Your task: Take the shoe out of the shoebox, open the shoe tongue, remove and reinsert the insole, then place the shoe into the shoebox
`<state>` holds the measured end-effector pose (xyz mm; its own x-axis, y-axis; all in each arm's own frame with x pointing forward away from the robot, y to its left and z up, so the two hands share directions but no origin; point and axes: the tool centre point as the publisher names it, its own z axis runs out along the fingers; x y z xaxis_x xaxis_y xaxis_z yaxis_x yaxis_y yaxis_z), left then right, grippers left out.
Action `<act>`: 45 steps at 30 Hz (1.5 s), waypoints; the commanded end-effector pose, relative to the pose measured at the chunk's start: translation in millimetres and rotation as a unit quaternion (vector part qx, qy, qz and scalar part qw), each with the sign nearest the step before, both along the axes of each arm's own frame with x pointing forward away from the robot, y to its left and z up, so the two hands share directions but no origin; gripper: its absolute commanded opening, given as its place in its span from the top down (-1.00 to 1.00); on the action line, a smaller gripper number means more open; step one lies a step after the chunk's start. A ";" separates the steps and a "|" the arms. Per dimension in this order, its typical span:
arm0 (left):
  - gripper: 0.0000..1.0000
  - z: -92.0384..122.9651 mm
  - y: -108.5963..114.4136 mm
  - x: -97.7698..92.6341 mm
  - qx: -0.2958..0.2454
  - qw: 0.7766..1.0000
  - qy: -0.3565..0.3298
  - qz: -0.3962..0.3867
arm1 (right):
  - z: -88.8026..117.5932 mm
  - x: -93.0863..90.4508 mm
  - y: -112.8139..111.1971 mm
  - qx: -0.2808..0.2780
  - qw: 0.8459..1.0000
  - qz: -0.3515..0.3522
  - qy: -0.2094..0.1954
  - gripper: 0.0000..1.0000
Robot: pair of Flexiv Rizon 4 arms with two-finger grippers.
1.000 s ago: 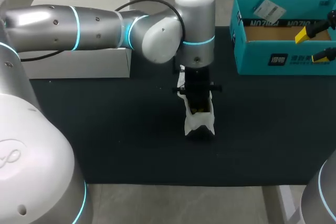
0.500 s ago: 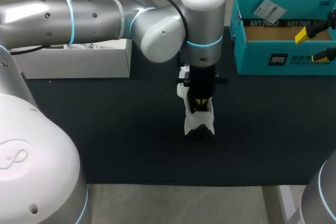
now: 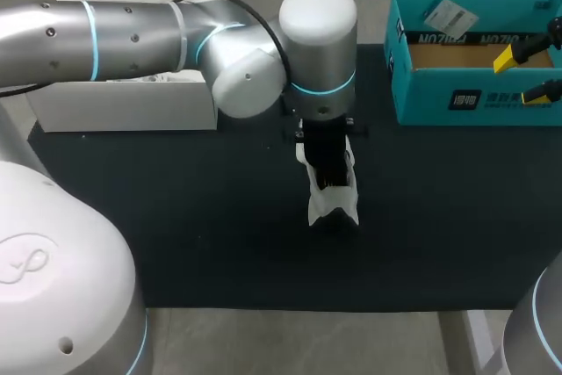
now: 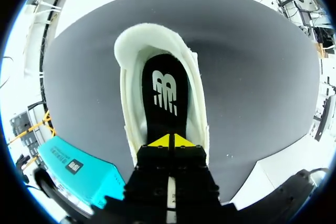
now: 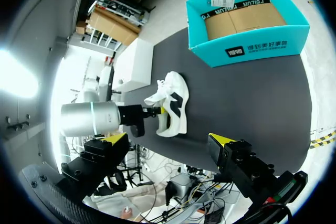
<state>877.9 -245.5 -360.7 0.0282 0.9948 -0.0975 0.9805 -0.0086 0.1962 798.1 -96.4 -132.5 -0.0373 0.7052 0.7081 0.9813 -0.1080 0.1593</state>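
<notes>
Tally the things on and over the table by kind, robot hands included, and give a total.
white shoe: 1
black insole, inside the shoe: 1
boxes: 2 (teal shoebox, white box)
hands: 2 (left hand, right hand)
Total: 6

The left arm comes in from the left side and stretches level across to the middle, where its wrist bends to point straight down. Below the wrist, the left gripper also points downward, and its two yellow tips are pressed together with no gap showing between them. The right gripper sits high at the far right side with its fingers spread wide, one yellow tip well apart from the other.
</notes>
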 end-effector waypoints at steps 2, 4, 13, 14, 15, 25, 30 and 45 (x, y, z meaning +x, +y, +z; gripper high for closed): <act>1.00 -4.5 -8.4 18.0 0.007 1.000 0.009 0.001 | 0.0 -0.1 0.0 -0.001 1.000 -0.001 0.001 -1.00; 1.00 -6.4 -10.2 21.1 0.008 1.000 0.012 0.001 | 0.0 -0.1 0.0 -0.001 1.000 -0.001 0.001 -1.00; 1.00 -5.4 -13.3 16.5 0.009 1.000 0.013 -0.007 | 0.0 -0.1 0.0 -0.001 1.000 -0.001 0.001 -1.00; 1.00 -5.9 -13.3 16.8 0.011 1.000 0.011 -0.006 | 0.0 -0.1 0.0 -0.001 1.000 -0.001 0.001 -1.00; 1.00 -6.1 -13.2 16.8 0.011 1.000 0.009 -0.005 | 0.0 -0.1 0.0 -0.001 1.000 -0.001 0.001 -1.00; -0.81 -5.0 -8.4 12.7 0.020 1.000 0.006 0.002 | 0.0 -0.1 0.0 -0.001 1.000 -0.001 0.001 -1.00; -1.00 2.5 -7.6 9.8 0.017 1.000 0.008 0.004 | 0.0 -0.1 0.0 -0.001 1.000 -0.001 0.001 -1.00; -1.00 14.9 -5.8 1.5 0.014 1.000 0.018 0.001 | 0.0 -0.1 0.0 -0.001 1.000 -0.001 0.001 -1.00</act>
<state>881.8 -255.7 -350.8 0.0227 0.9975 -0.0677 0.9874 -0.0118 0.1575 798.1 -96.4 -132.5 -0.0373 0.7052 0.7080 0.9813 -0.1081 0.1593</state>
